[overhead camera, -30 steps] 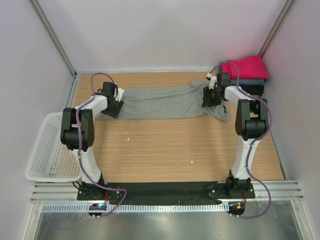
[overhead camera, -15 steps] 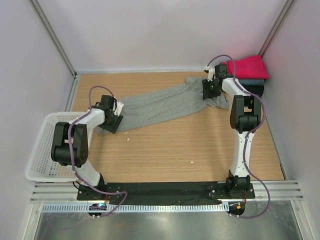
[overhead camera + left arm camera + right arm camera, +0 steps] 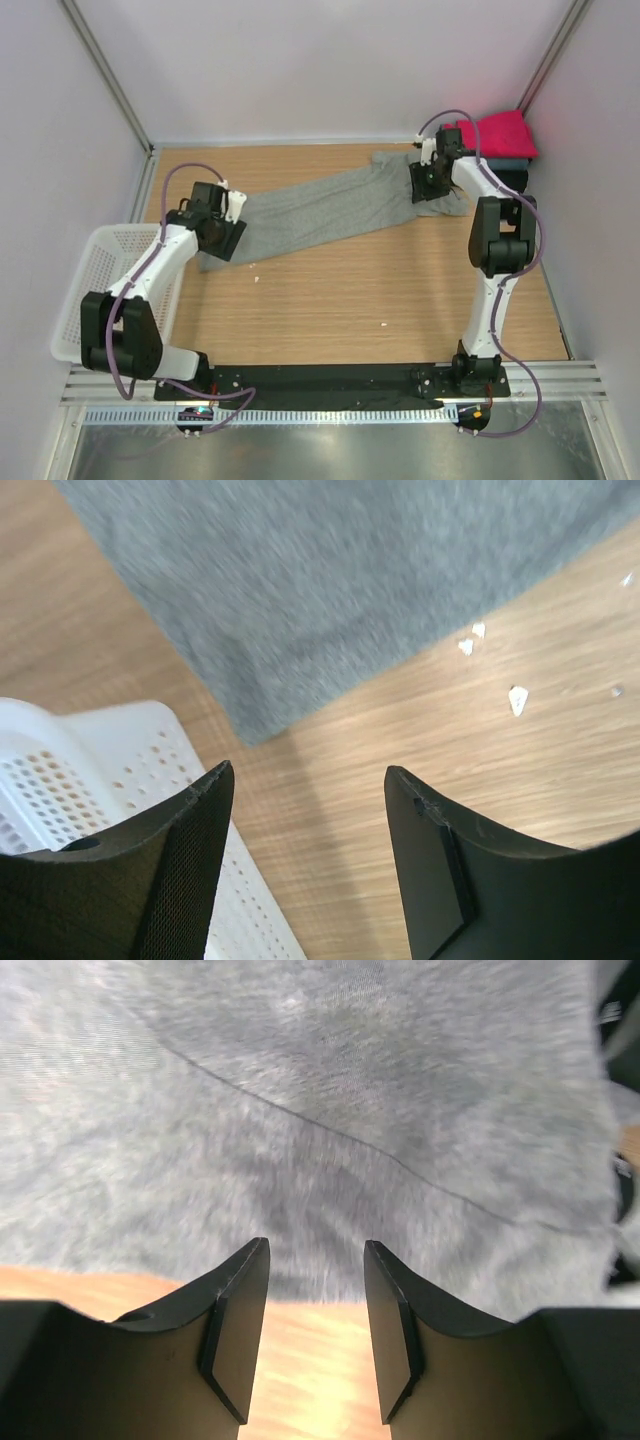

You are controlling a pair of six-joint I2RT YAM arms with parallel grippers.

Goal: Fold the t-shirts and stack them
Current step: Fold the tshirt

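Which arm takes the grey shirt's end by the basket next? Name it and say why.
Left. The left gripper, open, hangs at that corner of the grey shirt beside the basket; the right gripper is over its far end.

White mesh basket [image 3: 85, 300] beside wooden table [image 3: 350, 290], pale specks [image 3: 517, 698], perhaps crumbs

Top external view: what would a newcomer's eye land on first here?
The heather-grey t-shirt stands out first. It is stretched in a long slanted band across the wooden table, with the left gripper and right gripper open at its two ends. Next come the bright magenta-red t-shirt in the far right corner and the white mesh basket at the table's left edge.
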